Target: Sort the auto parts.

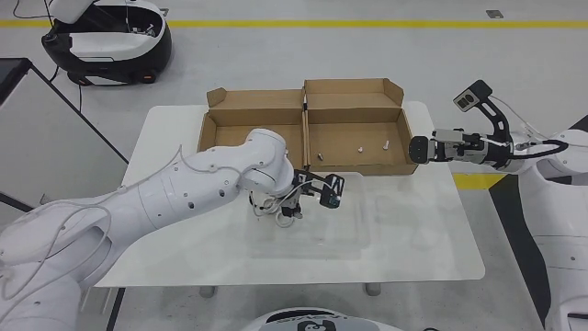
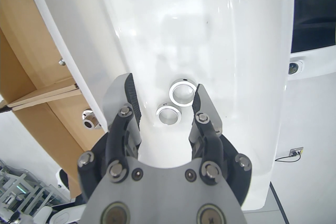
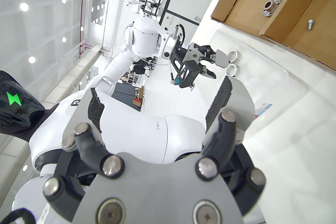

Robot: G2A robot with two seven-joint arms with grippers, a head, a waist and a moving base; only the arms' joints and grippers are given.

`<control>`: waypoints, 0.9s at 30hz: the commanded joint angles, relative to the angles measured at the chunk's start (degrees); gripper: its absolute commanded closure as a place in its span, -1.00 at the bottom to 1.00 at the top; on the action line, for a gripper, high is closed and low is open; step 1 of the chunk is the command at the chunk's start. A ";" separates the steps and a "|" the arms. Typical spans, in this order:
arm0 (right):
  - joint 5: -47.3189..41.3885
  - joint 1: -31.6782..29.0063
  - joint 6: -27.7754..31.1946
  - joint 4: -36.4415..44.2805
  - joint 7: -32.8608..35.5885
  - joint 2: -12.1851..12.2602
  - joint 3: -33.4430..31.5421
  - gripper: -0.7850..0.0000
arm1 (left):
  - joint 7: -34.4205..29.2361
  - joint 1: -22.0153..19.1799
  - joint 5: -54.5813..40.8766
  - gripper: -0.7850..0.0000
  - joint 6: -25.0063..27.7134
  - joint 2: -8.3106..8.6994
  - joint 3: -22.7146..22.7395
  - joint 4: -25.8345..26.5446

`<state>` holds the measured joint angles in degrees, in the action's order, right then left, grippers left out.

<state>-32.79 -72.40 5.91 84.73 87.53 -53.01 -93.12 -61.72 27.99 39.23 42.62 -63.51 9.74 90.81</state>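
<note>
Pick step. My left gripper [image 2: 164, 86] hung partly open, empty, over two silver metal rings [image 2: 181, 82] in the clear plastic tray [image 2: 183, 12], on the near side of the brown cardboard box [image 1: 367, 169]. Next move, I judged: descend, straddle one ring, close.

Bright, even overhead light; ceiling lamps [image 3: 24, 6] visible. Glare on white tray [image 2: 231, 9]. Wrist views bow at edges.
</note>
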 commanded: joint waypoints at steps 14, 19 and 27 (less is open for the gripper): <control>0.00 0.00 0.00 0.00 0.00 0.00 0.00 -1.00 | 0.64 1.95 1.76 0.06 0.64 -0.25 0.00 -1.94; 0.00 0.00 0.00 0.00 0.00 0.00 0.00 -1.00 | 0.64 1.95 1.76 0.07 0.64 -0.25 0.00 -1.94; 0.00 0.00 0.00 0.00 0.00 0.00 0.00 -1.00 | 0.64 1.95 1.76 -1.00 0.64 -0.25 0.00 -1.94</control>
<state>-32.79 -72.40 5.91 84.73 87.53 -53.01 -93.12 -61.08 29.95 40.99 43.26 -63.77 9.74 88.86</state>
